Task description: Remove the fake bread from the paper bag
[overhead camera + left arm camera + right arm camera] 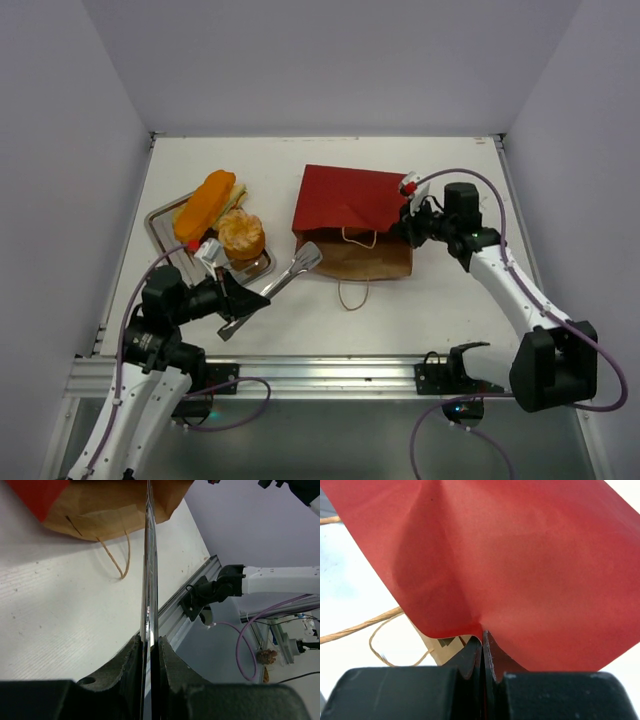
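The dark red paper bag (350, 205) lies mid-table, its brown mouth facing the near edge. My right gripper (408, 228) is shut on the bag's right edge, and in the right wrist view the red paper (520, 555) is pinched at the gripper (483, 639). My left gripper (243, 302) is shut on metal tongs (290, 275), whose tips rest just left of the bag's mouth. In the left wrist view the tongs (150, 570) run from the gripper (150, 647) up to the bag (100, 505). A long orange roll (205, 205) and a round bun (241, 235) of the fake bread sit on the tray.
A square metal tray (158, 222) stands at the left, holding the bread. A tan cord handle (350, 295) loops out from the bag toward the near edge. The metal rail (300, 372) runs along the table's front.
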You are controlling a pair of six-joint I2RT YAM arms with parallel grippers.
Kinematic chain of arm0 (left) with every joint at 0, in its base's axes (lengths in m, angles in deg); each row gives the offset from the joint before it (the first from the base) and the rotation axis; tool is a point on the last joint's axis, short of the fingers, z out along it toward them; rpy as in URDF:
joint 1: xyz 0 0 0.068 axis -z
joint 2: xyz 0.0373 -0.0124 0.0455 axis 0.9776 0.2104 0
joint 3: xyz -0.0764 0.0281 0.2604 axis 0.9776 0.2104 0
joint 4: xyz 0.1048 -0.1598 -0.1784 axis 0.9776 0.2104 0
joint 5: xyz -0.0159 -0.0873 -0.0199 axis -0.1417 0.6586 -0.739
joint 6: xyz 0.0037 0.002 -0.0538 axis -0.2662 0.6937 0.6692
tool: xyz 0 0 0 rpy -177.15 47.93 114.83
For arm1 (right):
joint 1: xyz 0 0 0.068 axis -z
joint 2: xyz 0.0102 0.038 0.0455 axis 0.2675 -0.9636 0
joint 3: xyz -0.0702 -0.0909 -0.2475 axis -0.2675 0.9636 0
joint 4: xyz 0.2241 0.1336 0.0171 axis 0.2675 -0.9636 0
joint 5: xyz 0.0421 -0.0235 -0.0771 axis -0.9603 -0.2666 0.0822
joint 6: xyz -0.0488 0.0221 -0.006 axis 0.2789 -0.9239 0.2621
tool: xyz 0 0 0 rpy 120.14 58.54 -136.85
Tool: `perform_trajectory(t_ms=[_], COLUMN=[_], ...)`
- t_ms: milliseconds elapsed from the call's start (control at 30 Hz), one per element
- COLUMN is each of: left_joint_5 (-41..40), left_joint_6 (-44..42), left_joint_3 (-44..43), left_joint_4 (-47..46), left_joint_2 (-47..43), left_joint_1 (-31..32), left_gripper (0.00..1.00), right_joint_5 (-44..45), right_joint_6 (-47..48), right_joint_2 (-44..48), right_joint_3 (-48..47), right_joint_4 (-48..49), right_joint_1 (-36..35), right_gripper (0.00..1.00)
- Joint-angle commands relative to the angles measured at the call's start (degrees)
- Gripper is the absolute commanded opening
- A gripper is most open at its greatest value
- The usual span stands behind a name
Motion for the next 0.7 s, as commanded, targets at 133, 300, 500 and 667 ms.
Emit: perform_trajectory(t_ms=[133,300,500,667], left_joint_5=[2.38,3.26,3.43,2.2], left_joint_6=[3.75,6.56,6.57,4.72], left_joint_3=[-2.49,1.38,2.97,2.97], left_joint_4=[1.98,2.16,2.16,1.29], left_joint_2=[-2.17,-4.89,-4.9,-2.0], left_joint_1=[0.39,0.39,0.39,0.39], left_gripper=[0.0,0.0,0.0,0.0], right_joint_5=[19.62,26.3,27.03,22.28], right_joint_6=[-8.91,-13.92,-18.67,-21.4], right_joint_2=[-7.73,-8.44,-8.79,-9.58], right_joint_3=[-1.64,-2.53,-4.81,-7.45], right_joint_4=[7.95,10.05,11.11,9.7], right_joint_1=[-7.11,-8.16,-8.25,-8.34], right_gripper=[0.0,0.0,0.0,0.0])
